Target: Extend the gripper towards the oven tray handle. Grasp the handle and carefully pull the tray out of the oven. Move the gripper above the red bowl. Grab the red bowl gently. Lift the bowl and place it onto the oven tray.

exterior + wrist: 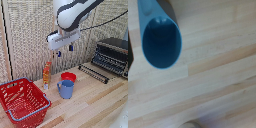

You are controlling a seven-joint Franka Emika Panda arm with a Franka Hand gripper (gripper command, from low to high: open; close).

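The end effector [64, 50] hangs empty with its blue fingers apart in the upper middle of the frame, above the red bowl [68, 76] sitting on the table [95, 105]. The tray [93, 72] lies pulled out in front of the oven [112, 55] at right. The blue mug [65, 88] stands just in front of the bowl, so I reckon a careless descent could clip the mug or tip the bowl.

Mock kitchen bench: wooden table [100, 105], toaster oven [112, 55], robot arm [75, 12].
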